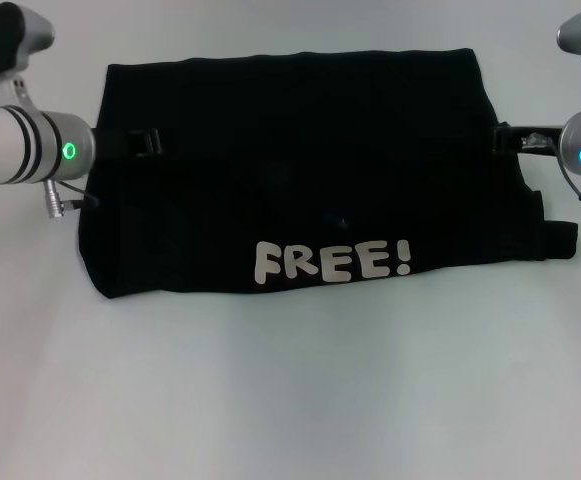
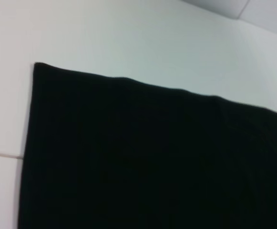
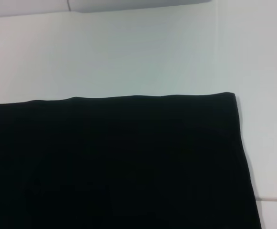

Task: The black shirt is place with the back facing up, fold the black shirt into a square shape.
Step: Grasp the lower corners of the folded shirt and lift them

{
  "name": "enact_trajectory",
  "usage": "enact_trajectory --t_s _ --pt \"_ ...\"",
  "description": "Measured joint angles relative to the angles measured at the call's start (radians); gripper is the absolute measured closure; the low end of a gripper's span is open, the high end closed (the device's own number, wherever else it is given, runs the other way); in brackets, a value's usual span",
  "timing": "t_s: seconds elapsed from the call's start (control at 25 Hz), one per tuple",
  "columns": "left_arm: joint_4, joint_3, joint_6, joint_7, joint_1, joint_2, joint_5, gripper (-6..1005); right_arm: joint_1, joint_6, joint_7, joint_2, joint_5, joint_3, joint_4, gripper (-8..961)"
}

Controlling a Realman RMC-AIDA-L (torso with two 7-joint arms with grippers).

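Note:
The black shirt [image 1: 300,170] lies flat on the white table as a wide folded band. Its white "FREE!" lettering [image 1: 332,262] faces up near the front edge. A small flap of fabric [image 1: 560,240] sticks out at the right front corner. My left gripper [image 1: 145,142] reaches over the shirt's left edge, about halfway back. My right gripper [image 1: 505,138] reaches over the right edge at the same depth. Both are black against the black cloth. The left wrist view shows the shirt [image 2: 143,162] with a far corner. The right wrist view shows the shirt [image 3: 114,162] and its other far corner.
The white table [image 1: 290,400] stretches in front of the shirt and behind it. A thin seam in the tabletop [image 2: 2,154] runs up to the shirt's left edge and another [image 3: 274,199] up to its right edge.

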Motion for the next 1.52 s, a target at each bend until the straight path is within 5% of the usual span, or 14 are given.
enact_trajectory --t_s 0.68,1.04,1.36,1.52 --pt "0.116 0.023 -0.032 -0.007 0.028 -0.019 0.001 939 -0.001 0.011 0.010 0.008 0.002 0.000 0.001 831" --pt "0.046 0.079 -0.075 -0.005 0.011 -0.015 0.022 939 0.000 0.014 0.012 0.008 0.001 -0.001 0.001 827" --pt "0.012 0.086 -0.035 -0.002 -0.011 -0.004 0.024 909 0.031 -0.029 0.021 -0.028 -0.028 0.002 -0.005 823" --pt "0.105 0.026 0.146 -0.039 -0.002 0.001 0.011 793 0.036 -0.165 0.106 -0.072 -0.027 0.012 -0.074 625"
